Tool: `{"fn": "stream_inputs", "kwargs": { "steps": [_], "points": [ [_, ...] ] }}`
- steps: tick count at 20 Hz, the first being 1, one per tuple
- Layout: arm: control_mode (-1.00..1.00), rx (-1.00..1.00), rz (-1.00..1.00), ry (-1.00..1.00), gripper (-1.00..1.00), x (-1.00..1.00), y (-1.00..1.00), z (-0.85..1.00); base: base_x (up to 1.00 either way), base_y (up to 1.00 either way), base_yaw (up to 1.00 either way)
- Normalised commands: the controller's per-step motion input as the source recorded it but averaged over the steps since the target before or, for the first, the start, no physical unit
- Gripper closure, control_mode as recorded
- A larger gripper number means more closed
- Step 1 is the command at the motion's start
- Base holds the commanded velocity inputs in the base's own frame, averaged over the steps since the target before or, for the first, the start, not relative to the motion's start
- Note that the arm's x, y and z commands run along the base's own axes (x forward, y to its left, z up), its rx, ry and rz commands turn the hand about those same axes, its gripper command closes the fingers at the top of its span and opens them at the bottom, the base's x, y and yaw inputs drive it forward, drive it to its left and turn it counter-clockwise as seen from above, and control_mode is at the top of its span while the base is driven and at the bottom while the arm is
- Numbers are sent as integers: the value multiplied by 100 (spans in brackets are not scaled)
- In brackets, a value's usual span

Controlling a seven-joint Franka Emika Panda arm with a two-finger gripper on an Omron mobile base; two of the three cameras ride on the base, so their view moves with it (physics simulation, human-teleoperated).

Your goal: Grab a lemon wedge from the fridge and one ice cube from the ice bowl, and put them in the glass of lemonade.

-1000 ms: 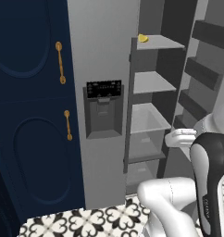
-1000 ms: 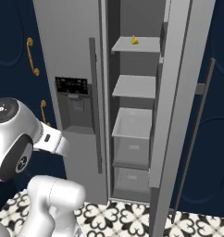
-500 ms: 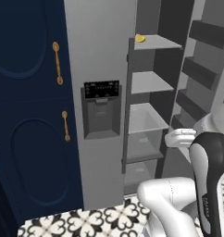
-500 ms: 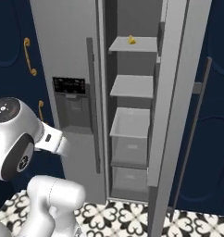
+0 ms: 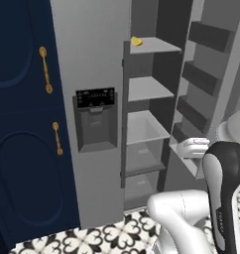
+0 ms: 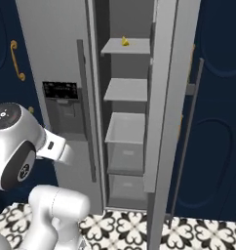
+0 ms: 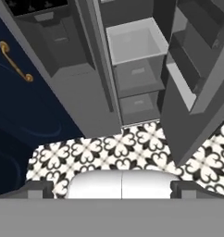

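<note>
We found the fridge [image 5: 99, 64] open, the lemon wedge [image 5: 136, 41] at twelve o'clock on its top shelf [image 6: 127, 47]; our jaws stood wide and empty, well above the floor; we judged the tiny wedge might slip or get knocked backward.

Fridge [image 5: 92, 59]: tall, grey, two-door; left door shut, fitted with a black-panelled dispenser recess and a long dark vertical handle; right door swung open, its inner racks exposed. Shelves and two drawers are seen inside.

Lemon wedge [image 5: 136, 41]: tiny, bright yellow; laid on the top shelf, toward its back, about midway across.
</note>
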Motion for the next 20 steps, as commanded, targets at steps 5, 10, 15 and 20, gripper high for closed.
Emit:
{"fn": "stream_inputs", "kwargs": {
  "steps": [5, 10, 15, 20],
  "points": [
    [100, 0, 0, 0, -100, 0, 0, 0, 23, -35, -10],
    [100, 0, 0, 0, -100, 0, 0, 0, 60, -21, -2],
    [100, 0, 0, 0, -100, 0, 0, 0, 90, -21, 0],
    [100, 0, 0, 0, -100, 0, 0, 0, 81, -42, 0]
  ]
}}
